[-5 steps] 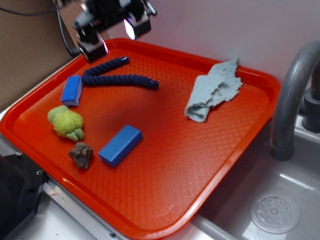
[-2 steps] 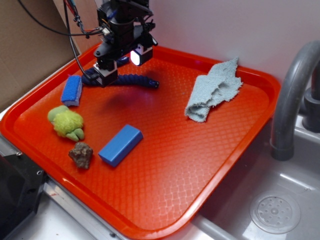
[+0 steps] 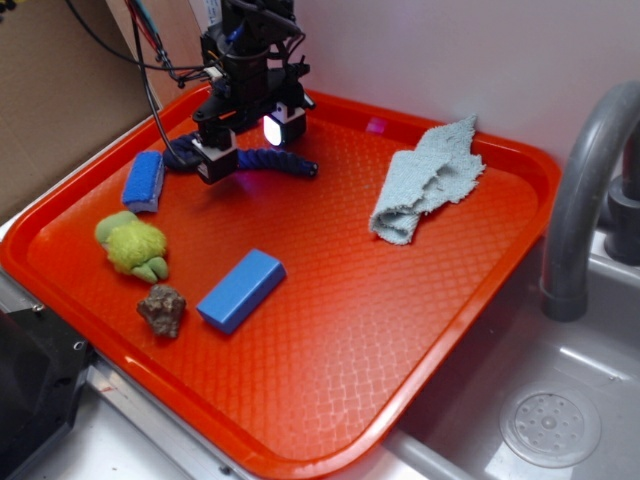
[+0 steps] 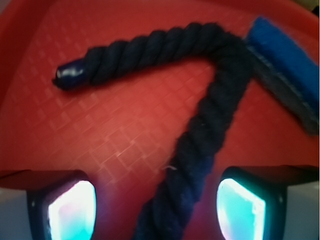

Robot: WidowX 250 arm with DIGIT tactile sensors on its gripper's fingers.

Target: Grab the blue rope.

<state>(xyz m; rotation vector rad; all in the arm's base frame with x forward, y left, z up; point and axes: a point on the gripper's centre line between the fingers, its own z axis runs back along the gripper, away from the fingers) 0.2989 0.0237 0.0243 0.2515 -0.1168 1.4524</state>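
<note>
gripper hides blue rope middle; wrist view cuts rope's lower end, sponge blurred

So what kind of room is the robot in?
Probably a kitchen, or a pretend one. An orange tray sits beside a grey sink with a curved faucet, and a washcloth lies on the tray.

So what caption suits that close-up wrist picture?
Open gripper straddling a thick navy twisted rope on the red plastic tray.
</note>
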